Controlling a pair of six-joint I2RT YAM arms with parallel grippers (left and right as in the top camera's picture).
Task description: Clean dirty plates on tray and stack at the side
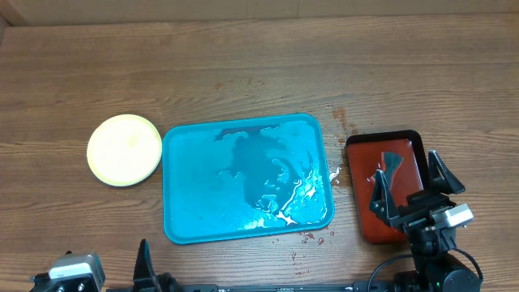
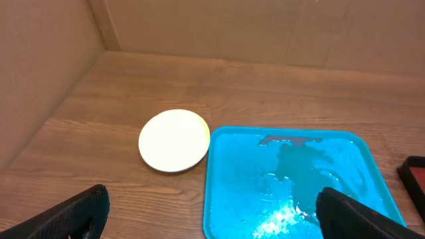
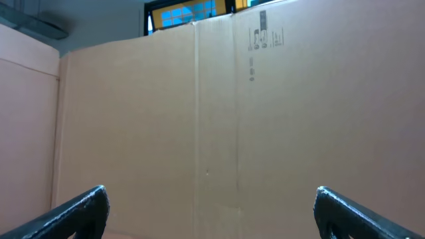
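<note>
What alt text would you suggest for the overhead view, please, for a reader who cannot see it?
A wet turquoise tray lies mid-table with no plates on it, and a pale yellow-green plate sits on the wood just to its left. The right hand hovers open over a dark red tray at right.

A tall tan cardboard wall (image 3: 305, 133) fills nearly the whole view. A vertical fold line (image 3: 195, 133) runs down it, and small dark printed symbols (image 3: 264, 33) sit near its top edge. Above that edge shows a strip of blue-lit window (image 3: 189, 13). The right gripper (image 3: 211, 214) has its two black fingers (image 3: 76, 212) spread wide in the lower corners, with only cardboard showing between them.
</note>
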